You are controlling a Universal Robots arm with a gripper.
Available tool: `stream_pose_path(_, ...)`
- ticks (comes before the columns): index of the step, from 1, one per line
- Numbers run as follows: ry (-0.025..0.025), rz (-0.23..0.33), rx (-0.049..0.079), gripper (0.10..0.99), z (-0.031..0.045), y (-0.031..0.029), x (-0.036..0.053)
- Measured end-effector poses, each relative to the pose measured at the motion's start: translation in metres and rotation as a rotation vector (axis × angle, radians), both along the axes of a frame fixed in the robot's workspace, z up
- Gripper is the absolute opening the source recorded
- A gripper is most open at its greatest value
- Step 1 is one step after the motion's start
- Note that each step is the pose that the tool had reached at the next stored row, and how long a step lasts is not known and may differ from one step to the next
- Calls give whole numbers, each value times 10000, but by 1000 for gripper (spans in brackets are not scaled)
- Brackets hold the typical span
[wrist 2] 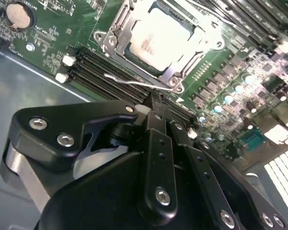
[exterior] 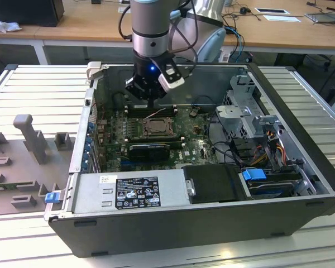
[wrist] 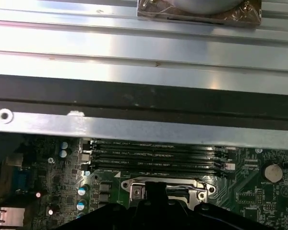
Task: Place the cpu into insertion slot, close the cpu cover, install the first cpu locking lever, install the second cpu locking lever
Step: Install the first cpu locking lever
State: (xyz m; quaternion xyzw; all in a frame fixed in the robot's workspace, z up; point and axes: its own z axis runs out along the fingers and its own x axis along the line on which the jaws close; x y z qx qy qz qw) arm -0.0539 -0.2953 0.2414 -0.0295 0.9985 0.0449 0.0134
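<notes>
The gripper (wrist 2: 153, 101) hangs low inside the computer case (exterior: 156, 223), jaws pressed together and pinching nothing. Its tips sit just beside the thin wire locking lever (wrist 2: 134, 82) at the socket's edge, and closed like that they look set to push, not grasp. The cpu (wrist 2: 158, 36) lies in the insertion slot (exterior: 156, 127). The cpu cover (wrist 2: 119, 29) is down around it, the pale face showing through the window.
</notes>
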Motion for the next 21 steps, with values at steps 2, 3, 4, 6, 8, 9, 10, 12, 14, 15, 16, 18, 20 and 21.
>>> stream_pose_path(2, -1, 0, 0, 106, -23, 6, 35)
stream_pose_path(3, 0, 1, 1, 106, -33, 9, 61)
stream_pose_path(4, 0, 2, 1, 106, -40, 13, 80)
stream_pose_path(6, 1, -1, 0, 106, -56, 19, 98)
stream_pose_path(8, 2, 0, -1, 106, -80, 19, 101)
stream_pose_path(9, 1, -2, 0, 106, -83, 19, 101)
stream_pose_path(10, 0, -2, 2, 106, -91, 21, 103)
stream_pose_path(12, 1, -3, 1, 106, -116, 28, 116)
stream_pose_path(14, 3, -4, 0, 106, -128, 31, 132)
stream_pose_path(15, 2, -3, 1, 106, -132, 32, 138)
stream_pose_path(16, 3, -4, 2, 106, -136, 40, 153)
stream_pose_path(18, 6, -5, 16, 106, -146, 53, 182)
stream_pose_path(20, 6, -4, 39, 106, -148, 55, 182)
stream_pose_path(21, 5, -4, 43, 106, -149, 55, 182)
